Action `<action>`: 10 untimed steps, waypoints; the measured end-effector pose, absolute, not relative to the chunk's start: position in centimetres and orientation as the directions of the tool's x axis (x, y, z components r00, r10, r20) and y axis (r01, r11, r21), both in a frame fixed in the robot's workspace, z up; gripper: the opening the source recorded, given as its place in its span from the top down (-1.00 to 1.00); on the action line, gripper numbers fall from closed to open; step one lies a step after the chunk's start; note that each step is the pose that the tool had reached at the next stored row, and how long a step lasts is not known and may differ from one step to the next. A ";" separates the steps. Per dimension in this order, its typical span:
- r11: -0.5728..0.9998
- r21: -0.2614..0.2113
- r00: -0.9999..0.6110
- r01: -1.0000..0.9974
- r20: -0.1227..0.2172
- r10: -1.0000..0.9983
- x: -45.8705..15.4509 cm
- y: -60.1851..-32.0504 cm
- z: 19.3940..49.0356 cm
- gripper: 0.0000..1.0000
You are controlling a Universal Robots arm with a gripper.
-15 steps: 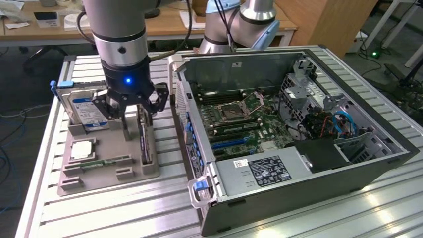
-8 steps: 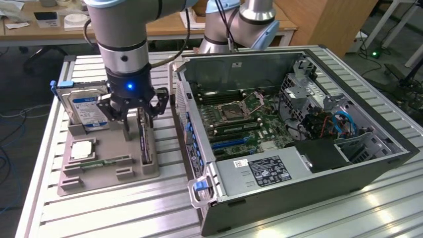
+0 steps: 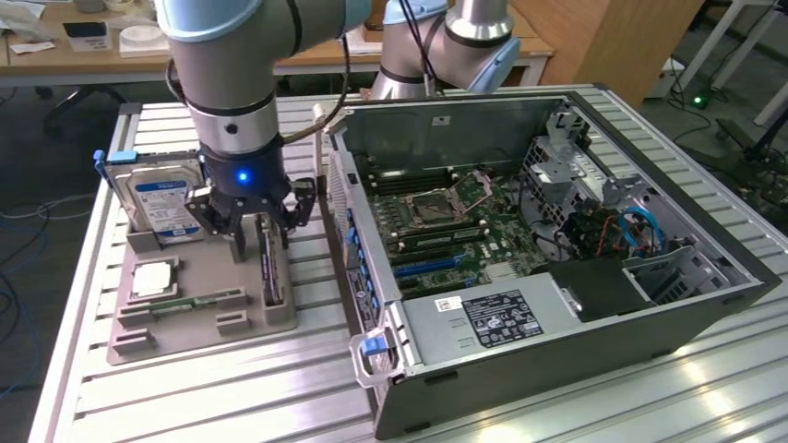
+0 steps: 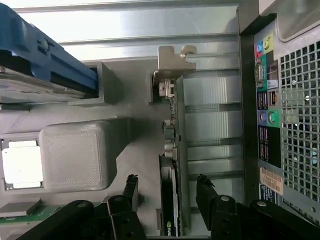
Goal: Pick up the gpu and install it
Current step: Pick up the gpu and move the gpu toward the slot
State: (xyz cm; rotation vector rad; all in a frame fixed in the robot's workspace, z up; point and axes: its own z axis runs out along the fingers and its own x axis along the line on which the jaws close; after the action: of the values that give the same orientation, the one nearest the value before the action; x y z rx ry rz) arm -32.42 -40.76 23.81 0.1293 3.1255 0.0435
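The gpu [image 3: 272, 273] is a thin dark card standing on edge in a slot of the grey holder tray [image 3: 246, 323], on the side nearest the computer case. In the wrist view the gpu [image 4: 173, 145] runs lengthwise, with its silvery metal bracket at the far end. My gripper [image 3: 260, 227] hangs right over the card and is open. In the wrist view, my gripper [image 4: 166, 182] has one black finger [image 4: 131, 186] on each side of the card, and both stand clear of it. Nothing is held.
The tray also carries a hard drive [image 3: 166, 197] in a blue caddy, a square processor [image 3: 154, 277] and a green memory stick [image 3: 197, 302]. The open computer case [image 3: 689, 305] lies at the exterior view's right, its motherboard [image 3: 449, 231] exposed. A second arm stands behind.
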 end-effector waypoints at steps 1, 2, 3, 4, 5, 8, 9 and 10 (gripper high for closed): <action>0.996 0.028 -0.996 0.083 -0.012 0.083 -32.4 -40.8 23.7 -0.18; 0.996 0.028 -0.996 0.083 -0.012 0.083 -32.4 -40.8 23.7 -0.18; 0.996 0.028 -0.996 0.083 -0.012 0.083 -32.4 -40.8 23.7 -0.18; 0.996 0.028 -0.996 0.083 -0.012 0.083 -32.4 -40.8 23.7 -0.18; 0.996 0.028 -0.996 0.083 -0.012 0.083 -32.4 -40.8 23.7 -0.18; 0.996 0.028 -0.996 0.083 -0.012 0.083 -32.4 -40.8 23.7 -0.18; 0.996 0.027 -0.996 0.083 -0.012 0.083 -32.4 -40.8 23.7 -0.18; 0.996 0.026 -0.996 0.083 -0.012 0.083 -32.4 -40.8 23.7 -0.18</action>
State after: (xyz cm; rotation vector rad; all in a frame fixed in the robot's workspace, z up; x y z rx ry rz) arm -32.41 -40.84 23.68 0.1301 3.1253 0.0400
